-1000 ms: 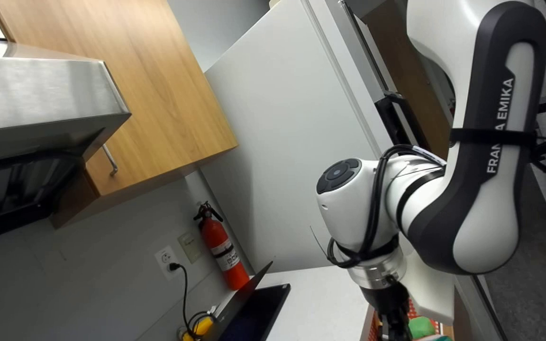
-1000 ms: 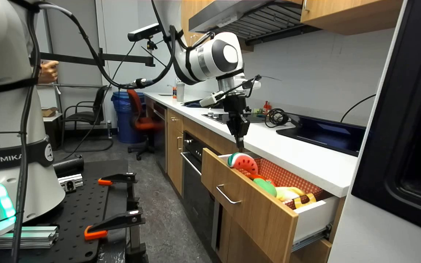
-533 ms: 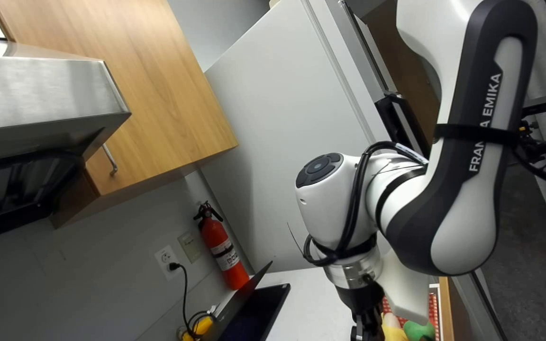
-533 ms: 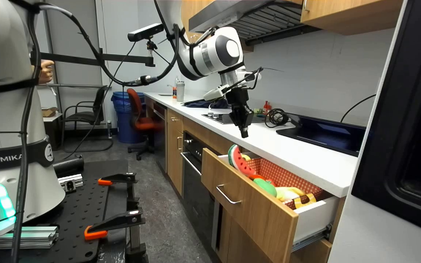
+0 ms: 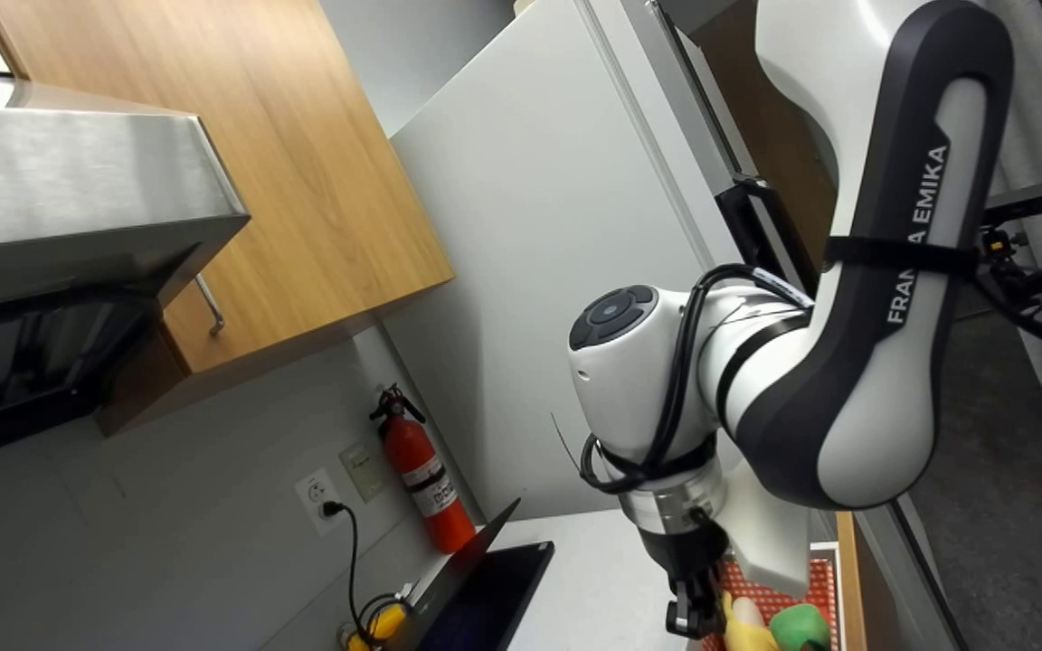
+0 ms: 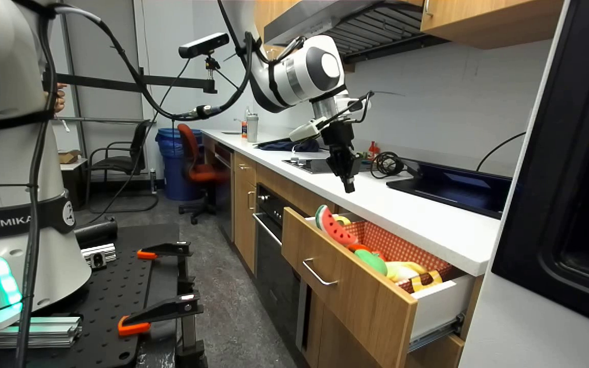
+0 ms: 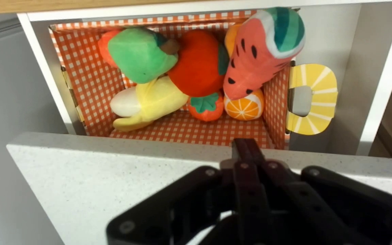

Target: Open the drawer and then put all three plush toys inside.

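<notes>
The drawer (image 6: 348, 296) stands pulled out below the counter, with a red-checked box (image 7: 196, 131) in it. In the wrist view several plush toys lie in that box: a green one (image 7: 136, 56), a red one (image 7: 197, 64), a yellow banana (image 7: 162, 97) and an orange slice (image 7: 245, 106). A watermelon plush (image 7: 254, 54) leans tilted over the box's right end, its rind end raised; an exterior view shows it poking above the drawer front. My gripper (image 7: 246, 143) is shut with nothing between its fingers. It hangs above the drawer near the counter edge, apart from the toys.
The white counter (image 6: 427, 230) overhangs the back of the drawer. A dark tray-like object (image 6: 453, 189) and a coiled black cable (image 6: 387, 163) lie on it. The drawer's right part holds a yellow pineapple-ring handle (image 7: 318, 102). An oven (image 6: 276, 245) is beside the drawer.
My gripper has risen away from the watermelon plush and moved over toward the counter, staying shut. The watermelon has tipped from lying over to a steeper lean, then settled slightly.
</notes>
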Available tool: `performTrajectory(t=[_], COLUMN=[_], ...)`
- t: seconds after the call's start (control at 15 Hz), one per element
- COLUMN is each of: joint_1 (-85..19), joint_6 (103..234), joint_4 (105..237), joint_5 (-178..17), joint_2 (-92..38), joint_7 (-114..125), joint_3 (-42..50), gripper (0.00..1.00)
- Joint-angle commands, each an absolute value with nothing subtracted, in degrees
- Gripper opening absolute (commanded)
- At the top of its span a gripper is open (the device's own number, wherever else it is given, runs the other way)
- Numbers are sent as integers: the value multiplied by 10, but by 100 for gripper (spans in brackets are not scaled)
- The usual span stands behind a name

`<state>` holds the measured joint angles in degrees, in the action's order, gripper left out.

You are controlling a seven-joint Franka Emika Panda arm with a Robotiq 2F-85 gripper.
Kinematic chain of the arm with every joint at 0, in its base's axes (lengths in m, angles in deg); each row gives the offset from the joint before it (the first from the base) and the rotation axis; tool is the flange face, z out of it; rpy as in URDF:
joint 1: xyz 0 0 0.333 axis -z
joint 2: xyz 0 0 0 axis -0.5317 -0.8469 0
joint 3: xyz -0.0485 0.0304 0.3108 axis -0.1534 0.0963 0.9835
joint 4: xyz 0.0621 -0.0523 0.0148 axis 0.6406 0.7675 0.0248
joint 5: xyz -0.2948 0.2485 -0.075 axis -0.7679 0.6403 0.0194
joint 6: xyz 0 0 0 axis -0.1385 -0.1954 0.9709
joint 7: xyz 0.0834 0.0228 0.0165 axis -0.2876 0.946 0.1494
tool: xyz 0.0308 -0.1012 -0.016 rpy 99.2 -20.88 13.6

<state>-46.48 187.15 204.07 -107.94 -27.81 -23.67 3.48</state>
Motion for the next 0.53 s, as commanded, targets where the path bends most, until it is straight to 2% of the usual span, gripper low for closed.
performTrajectory(t=[0.0, 0.33, 0.4, 0.47], joint_1=[-469, -466, -466, -465], joint_6=[1886, 1885, 1883, 1884], joint_4=[2049, 2055, 2056, 2058], joint_5=[-1101, -1122, -1124, -1128], joint_2=[-266, -256, -253, -250], joint_7=[-241, -250, -251, -254], joint_3=[19, 10, 9, 8], gripper=[0, 0, 17, 27])
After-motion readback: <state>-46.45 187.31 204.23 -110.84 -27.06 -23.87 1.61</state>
